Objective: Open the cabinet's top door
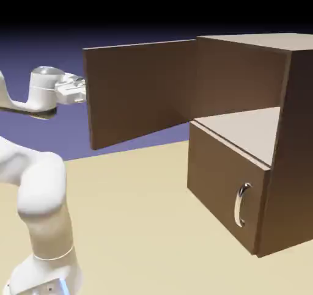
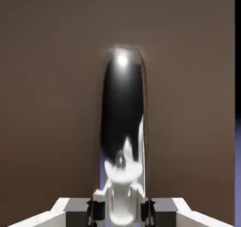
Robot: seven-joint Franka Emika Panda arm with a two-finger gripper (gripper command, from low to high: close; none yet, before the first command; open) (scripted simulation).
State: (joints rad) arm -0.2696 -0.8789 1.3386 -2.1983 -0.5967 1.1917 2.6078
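Observation:
The dark-brown cabinet (image 1: 287, 141) stands at the right of the exterior view. Its top door (image 1: 143, 89) is swung wide open to the left, showing its inner face and the pale shelf behind. My gripper (image 1: 79, 91) is at the door's free left edge, its fingertips hidden behind the panel. In the hand view the door's curved silver handle (image 2: 123, 122) rises large between my fingertips (image 2: 96, 211), and the gripper (image 2: 122, 212) is shut on it. Brown door wood fills the hand view behind the handle.
The shorter lower door (image 1: 226, 187) is closed, with its own silver handle (image 1: 241, 205). The tan tabletop (image 1: 134, 214) spreads in front of the cabinet. My white arm (image 1: 40, 196) rises at the lower left.

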